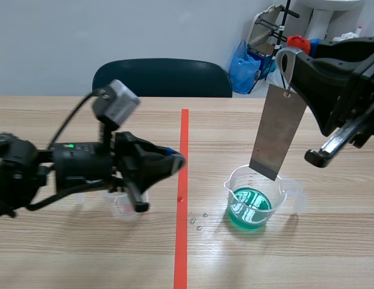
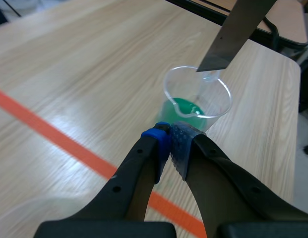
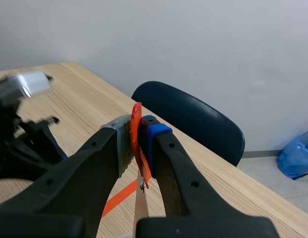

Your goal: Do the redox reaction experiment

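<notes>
On the wooden table [image 1: 84,259], right of the orange tape line [image 1: 182,180]: one clear beaker [image 1: 254,201] of green liquid [image 1: 250,209], with a grey metal strip [image 1: 277,135] hanging nearly upright over it, lower end at the rim, above the liquid. The strip hangs from a loop [image 3: 140,163] clamped between the fingers of the raised right gripper [image 3: 139,131]. Left gripper [image 2: 169,141]: pads pressed together on nothing, well above the table by the tape line, pointing at the beaker; a small clear cup [image 1: 121,206] sits beneath it.
</notes>
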You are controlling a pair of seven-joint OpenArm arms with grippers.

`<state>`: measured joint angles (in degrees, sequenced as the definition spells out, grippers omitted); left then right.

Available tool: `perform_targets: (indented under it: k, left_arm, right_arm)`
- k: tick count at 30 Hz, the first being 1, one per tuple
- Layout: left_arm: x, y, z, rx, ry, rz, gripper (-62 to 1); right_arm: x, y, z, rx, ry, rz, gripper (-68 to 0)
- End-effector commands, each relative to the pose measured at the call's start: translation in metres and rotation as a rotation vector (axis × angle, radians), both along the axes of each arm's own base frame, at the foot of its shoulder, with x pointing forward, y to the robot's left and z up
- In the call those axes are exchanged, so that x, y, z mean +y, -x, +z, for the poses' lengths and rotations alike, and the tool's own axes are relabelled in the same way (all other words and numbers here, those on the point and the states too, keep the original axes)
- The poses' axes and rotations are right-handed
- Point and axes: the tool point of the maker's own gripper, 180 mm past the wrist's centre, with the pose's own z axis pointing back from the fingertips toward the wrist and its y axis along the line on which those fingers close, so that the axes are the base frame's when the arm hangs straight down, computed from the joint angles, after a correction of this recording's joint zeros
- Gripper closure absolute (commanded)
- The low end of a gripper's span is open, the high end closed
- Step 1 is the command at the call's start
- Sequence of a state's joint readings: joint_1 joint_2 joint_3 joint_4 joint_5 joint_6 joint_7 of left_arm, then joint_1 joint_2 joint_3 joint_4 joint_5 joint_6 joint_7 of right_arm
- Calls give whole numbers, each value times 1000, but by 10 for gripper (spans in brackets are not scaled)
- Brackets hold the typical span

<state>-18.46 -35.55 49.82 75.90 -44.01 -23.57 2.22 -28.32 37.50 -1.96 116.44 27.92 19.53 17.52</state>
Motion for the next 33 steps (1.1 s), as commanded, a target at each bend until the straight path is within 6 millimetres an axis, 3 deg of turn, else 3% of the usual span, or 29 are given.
perform_targets:
  k: [1,6,11,17,33]
  left_arm:
    - [-14,-1,4,15,57,2,-23]
    - [-53,1,0,53,107,-38,-23]
    - [-71,-10,2,55,131,-10,-23]
    - [-81,-24,12,32,148,11,-23]
    - [-81,-24,12,30,148,10,-23]
  right_arm:
    - [0,0,14,-42,-21,5,-15]
    - [0,0,15,-43,-20,5,-15]
    - [0,0,15,-44,-20,5,-15]
    - [0,0,15,-44,-20,5,-15]
    - [0,0,15,-44,-20,5,-15]
